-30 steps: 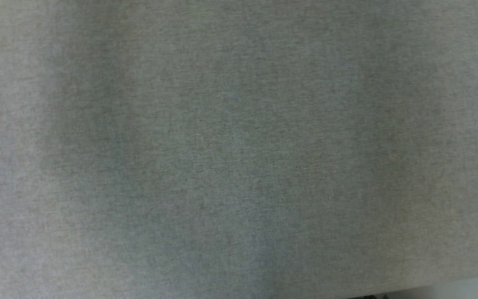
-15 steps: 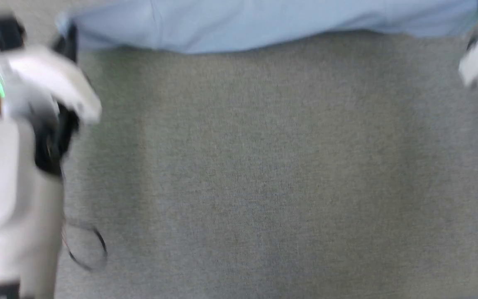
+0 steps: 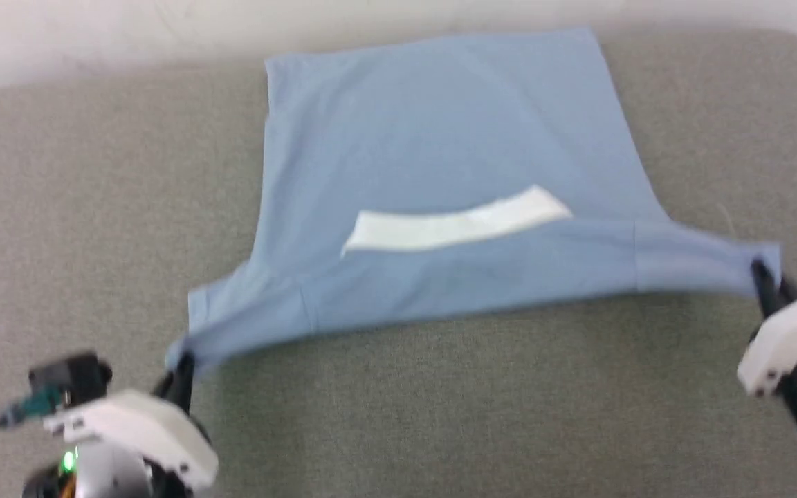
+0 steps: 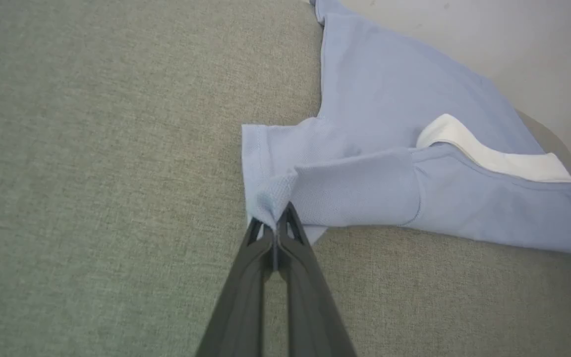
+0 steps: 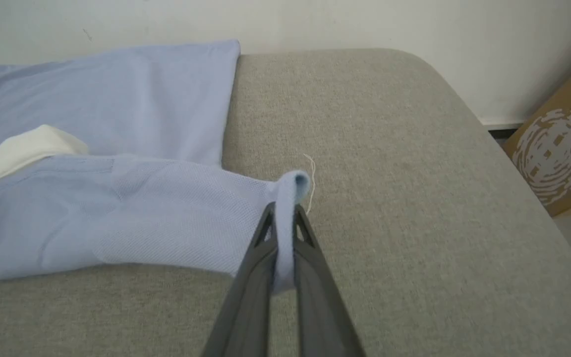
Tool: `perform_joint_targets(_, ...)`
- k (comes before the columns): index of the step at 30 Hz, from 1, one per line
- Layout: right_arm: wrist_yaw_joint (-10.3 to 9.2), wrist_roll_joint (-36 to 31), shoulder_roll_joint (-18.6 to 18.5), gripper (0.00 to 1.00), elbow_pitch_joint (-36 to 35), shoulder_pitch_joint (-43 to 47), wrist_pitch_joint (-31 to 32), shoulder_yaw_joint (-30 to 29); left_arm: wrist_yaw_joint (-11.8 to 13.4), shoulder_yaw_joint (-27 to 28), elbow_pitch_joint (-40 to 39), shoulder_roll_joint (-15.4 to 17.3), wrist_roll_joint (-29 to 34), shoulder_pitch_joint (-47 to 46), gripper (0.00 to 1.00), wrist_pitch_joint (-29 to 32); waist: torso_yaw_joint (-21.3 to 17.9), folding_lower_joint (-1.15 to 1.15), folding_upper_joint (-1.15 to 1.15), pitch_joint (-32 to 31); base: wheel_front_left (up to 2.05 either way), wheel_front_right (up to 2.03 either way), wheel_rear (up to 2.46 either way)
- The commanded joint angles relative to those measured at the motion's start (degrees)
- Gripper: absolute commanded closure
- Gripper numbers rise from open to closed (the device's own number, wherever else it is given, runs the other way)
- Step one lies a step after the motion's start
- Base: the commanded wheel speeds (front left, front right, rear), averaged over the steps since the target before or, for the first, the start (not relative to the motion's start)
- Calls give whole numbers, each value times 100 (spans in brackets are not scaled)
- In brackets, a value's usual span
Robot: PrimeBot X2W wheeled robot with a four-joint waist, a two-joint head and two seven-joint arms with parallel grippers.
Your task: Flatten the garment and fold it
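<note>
As the garment (image 3: 440,138) stretches between them, both jaws pinch its sleeve hems.

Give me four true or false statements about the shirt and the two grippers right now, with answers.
1. The left gripper is shut on a sleeve of the garment. True.
2. The right gripper hangs open above the garment. False: it is shut on the other sleeve.
3. The white collar lies nearer the robot than the hem. True.
4. The garment is folded into a small packet. False: it lies spread on the grey surface.
</note>
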Motion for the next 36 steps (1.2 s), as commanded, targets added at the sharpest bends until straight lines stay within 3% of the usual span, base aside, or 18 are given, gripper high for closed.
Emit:
perform_joint_targets(1, -12, -107, 131, 100, -117, 206, 136, -123, 95, 64, -88, -57, -29, 232, 100, -32, -43, 2, 0, -368, 0, 0, 0)
perform_joint_targets(8, -12, -368, 806, 100, -549, 1207, 1232, -711, 383, 106, -173, -355, -170, 1453, 100, -9, -44, 2, 0, -544, 0, 0, 0)
perform_joint_targets(14, -12, -317, 949, 100, -444, 1746, 1963, -719, 367, 21, 99, -462, -306, 1833, 100, 72, 35, 2, 0, -606, 0, 0, 0)
perform_joint_targets(19, -12, -213, 974, 100, -200, 1803, 2083, -666, 258, -70, 307, -511, -379, 1780, 100, 51, 85, 2, 0, -597, 0, 0, 0)
perform_joint_targets(20, -12, -193, 975, 96, -159, 1781, 2070, -658, 237, -82, 329, -518, -389, 1747, 100, 36, 94, 2, 0, -590, 0, 0, 0)
perform_joint_targets(21, -12, -167, 976, 60, -131, 1760, 2050, -628, 214, -96, 350, -518, -394, 1719, 100, 27, 103, 2, 0, -584, 0, 0, 0)
perform_joint_targets(22, -12, -147, 977, 0, -110, 1743, 2039, -605, 194, -106, 365, -516, -396, 1690, 100, 14, 113, 2, 0, -576, 0, 0, 0)
perform_joint_targets(28, -12, -158, 978, 0, -346, 1591, 1721, -668, 90, -161, 393, -504, -407, 1613, 100, -60, 187, 2, 0, -578, 0, 0, 0)
perform_joint_targets(36, -12, -109, 852, 0, -705, 767, 310, -751, -33, -253, 300, -483, -375, 1439, 100, -167, 355, 2, 0, -337, 0, 0, 0)
